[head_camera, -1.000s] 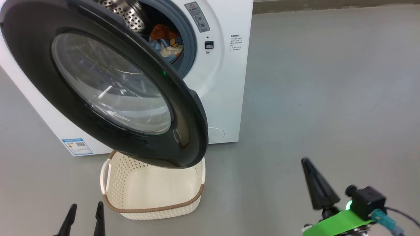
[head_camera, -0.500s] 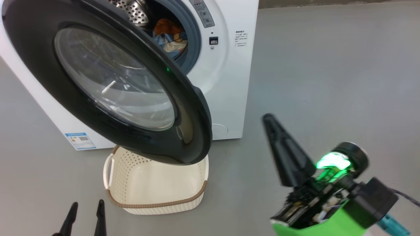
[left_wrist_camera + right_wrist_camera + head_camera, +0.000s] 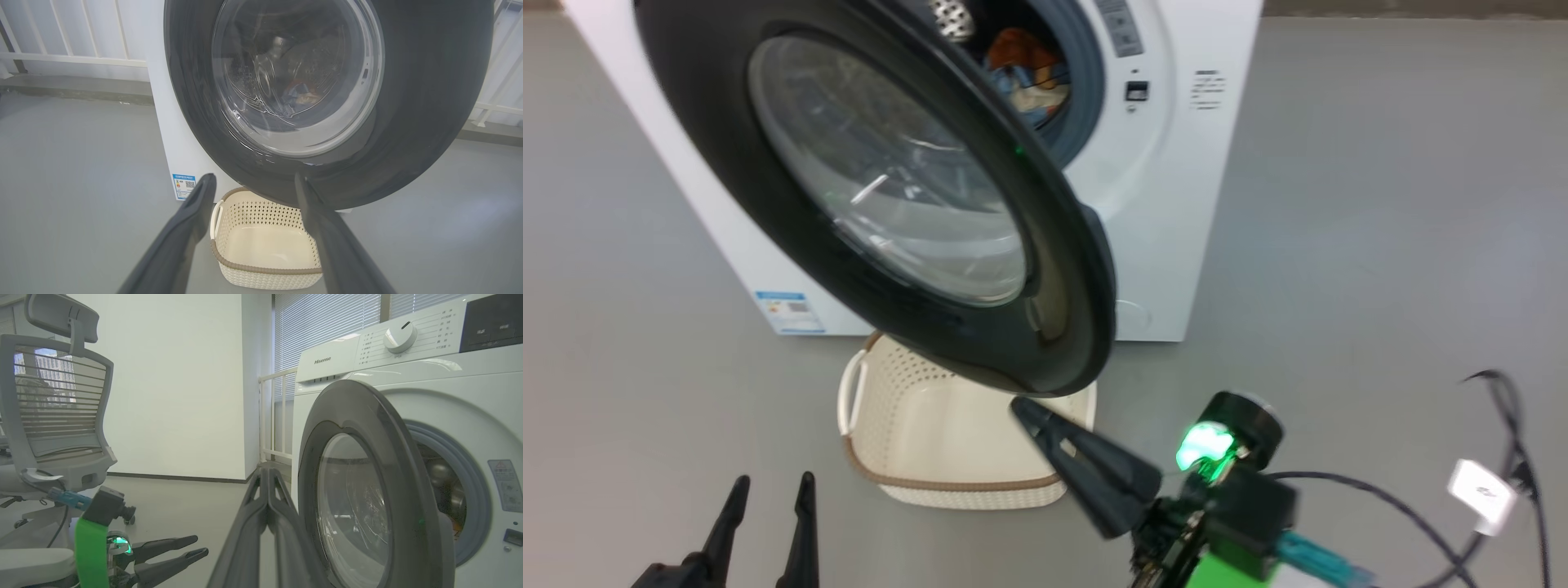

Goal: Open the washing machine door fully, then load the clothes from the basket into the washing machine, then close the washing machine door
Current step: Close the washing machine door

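Note:
The white washing machine (image 3: 1168, 204) stands with its black-rimmed washing machine door (image 3: 792, 204) swung out over the basket (image 3: 964, 490). Blue and orange clothes (image 3: 1025, 69) lie in the drum, also glimpsed through the glass (image 3: 300, 92). The cream basket (image 3: 265, 245) holds nothing. My right gripper (image 3: 1021, 406) is shut with nothing in it. Its tip sits just under the door's lower rim; contact cannot be told. In the right wrist view the shut right gripper (image 3: 267, 471) points past the door's (image 3: 388, 457) outer face. Low at the left, my left gripper (image 3: 768, 498) is open.
Grey floor lies all around the machine. Loose black cables and a white label tag trail at the lower right. An office chair (image 3: 53, 416) stands behind my left gripper (image 3: 200, 545). A white railing (image 3: 73, 61) runs behind the machine.
The head camera has turned, shifting the whole picture right. My shut right gripper has swung in from the right to just below the door's lower rim. The left gripper stays open.

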Controlling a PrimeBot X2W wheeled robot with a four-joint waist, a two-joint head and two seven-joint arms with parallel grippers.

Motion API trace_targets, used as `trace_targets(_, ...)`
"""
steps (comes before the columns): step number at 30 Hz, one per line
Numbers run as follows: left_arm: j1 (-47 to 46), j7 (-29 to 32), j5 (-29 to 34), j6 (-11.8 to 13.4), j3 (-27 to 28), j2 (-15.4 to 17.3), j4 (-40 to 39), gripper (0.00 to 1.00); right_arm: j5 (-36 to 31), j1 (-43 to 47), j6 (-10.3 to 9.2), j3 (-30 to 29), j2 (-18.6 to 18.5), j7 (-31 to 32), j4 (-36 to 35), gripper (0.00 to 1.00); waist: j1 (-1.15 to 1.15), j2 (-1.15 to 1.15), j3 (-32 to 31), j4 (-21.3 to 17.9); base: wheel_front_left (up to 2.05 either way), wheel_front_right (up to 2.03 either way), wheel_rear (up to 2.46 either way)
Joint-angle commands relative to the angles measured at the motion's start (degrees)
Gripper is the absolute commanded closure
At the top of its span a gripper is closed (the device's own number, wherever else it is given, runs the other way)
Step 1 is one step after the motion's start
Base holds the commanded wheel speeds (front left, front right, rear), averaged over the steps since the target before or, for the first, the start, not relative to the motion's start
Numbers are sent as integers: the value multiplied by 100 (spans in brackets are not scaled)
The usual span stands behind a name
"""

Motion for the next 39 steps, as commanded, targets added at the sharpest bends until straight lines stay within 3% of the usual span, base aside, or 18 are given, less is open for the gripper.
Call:
trace_targets(1, -272, -37, -49, -9, 138, 80, -151, 0, 73, -225, 9, 218, 20, -26, 19, 100, 0, 0, 101, 270, 0, 0, 0)
trace_targets(6, -417, -37, -123, -9, -53, 89, -167, 0, 244, -395, 9, 484, -45, -26, 607, 100, 0, 0, 262, 653, 0, 0, 0)
trace_targets(15, -726, -37, -250, -9, -350, 96, -212, 0, 206, -568, 9, 325, -50, -26, 1188, 100, 0, 0, 621, 1135, 0, 0, 0)
trace_targets(26, -1048, -37, -464, -9, -491, 68, -207, 0, -267, -783, 9, -505, 175, -26, 1740, 100, 0, 0, 1165, 1321, 0, 0, 0)
trace_targets(39, -1489, -37, -656, -9, -597, 50, -214, 0, -976, -1260, 9, -1630, 440, -26, 1718, 100, 0, 0, 1859, 1255, 0, 0, 0)
